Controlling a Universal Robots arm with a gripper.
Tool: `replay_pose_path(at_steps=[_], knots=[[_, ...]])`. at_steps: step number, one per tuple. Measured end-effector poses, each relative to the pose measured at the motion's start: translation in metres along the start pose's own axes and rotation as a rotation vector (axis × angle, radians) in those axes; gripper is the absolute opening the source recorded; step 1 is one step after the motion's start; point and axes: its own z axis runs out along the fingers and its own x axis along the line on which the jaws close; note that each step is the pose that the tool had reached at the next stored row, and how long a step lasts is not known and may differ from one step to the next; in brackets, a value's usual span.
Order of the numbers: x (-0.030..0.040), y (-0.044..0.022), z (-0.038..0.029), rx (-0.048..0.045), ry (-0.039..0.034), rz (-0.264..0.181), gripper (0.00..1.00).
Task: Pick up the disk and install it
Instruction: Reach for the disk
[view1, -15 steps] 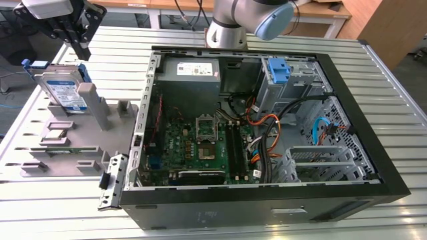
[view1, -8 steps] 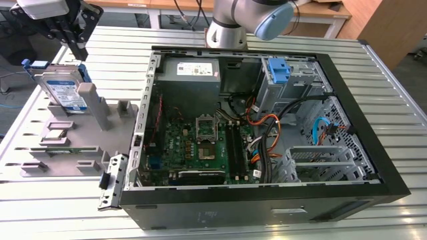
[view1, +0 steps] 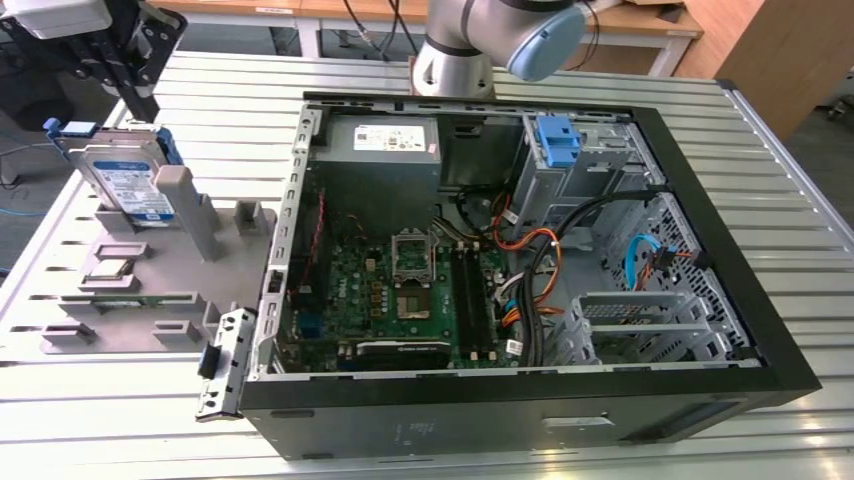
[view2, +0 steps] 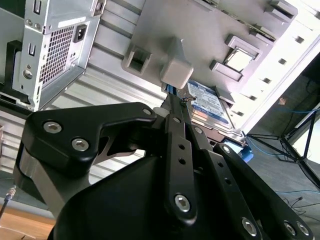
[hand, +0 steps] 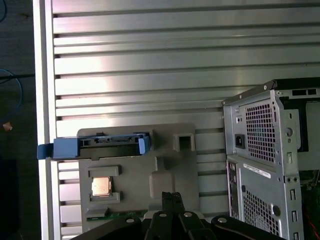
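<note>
We saw the disk (view1: 123, 185) standing on edge in a grey fixture (view1: 160, 280), long edge along the slatted tabletop (view1: 240, 100), beside the open PC case (view1: 534, 420). The pincer (view1: 142, 108) hovered above it, pinched closed and empty.

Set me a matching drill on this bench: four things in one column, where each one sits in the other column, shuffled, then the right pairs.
Things:
1. disk
2. gripper
3. power supply
4. bare blue bracket

Places:
A. on the drive cage inside the case
B. upright in the grey holder
C. above the holder, outside the case
D. in the case's corner by the arm's base

Pairs: 1-B; 2-C; 3-D; 4-A
</note>
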Motion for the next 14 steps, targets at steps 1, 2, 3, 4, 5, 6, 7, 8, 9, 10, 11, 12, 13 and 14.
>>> replay_pose_path(at_steps=[1,2,3,4,5,6,7,8,9,10,11,12,13,14], knots=[[0.0023,-0.0002,0.0001,0.0000,-0.0001,0.000,0.11],[0.0048,-0.0004,0.0002,-0.0001,0.0000,0.000,0.11],[0.0073,-0.0006,0.0003,0.0000,0.0000,0.000,0.11],[0.0099,-0.0008,0.0004,0.0000,0.0000,0.000,0.11],[0.0126,-0.0010,0.0005,0.0000,0.0001,0.000,0.11],[0.0151,-0.0012,0.0006,0.0000,0.0001,0.000,0.11],[0.0178,-0.0014,0.0008,0.0000,0.0001,0.000,0.11],[0.0208,-0.0016,0.0010,0.0000,0.0000,0.000,0.11],[0.0235,-0.0019,0.0012,0.0000,0.0000,0.000,0.11],[0.0262,-0.0021,0.0014,0.0000,0.0000,0.000,0.11],[0.0286,-0.0023,0.0016,0.0000,0.0000,0.000,0.11],[0.0310,-0.0025,0.0018,0.0000,0.0000,0.000,0.11],[0.0333,-0.0026,0.0020,0.0000,0.0001,0.000,0.11],[0.0356,-0.0028,0.0022,0.0001,0.0001,0.000,0.11]])
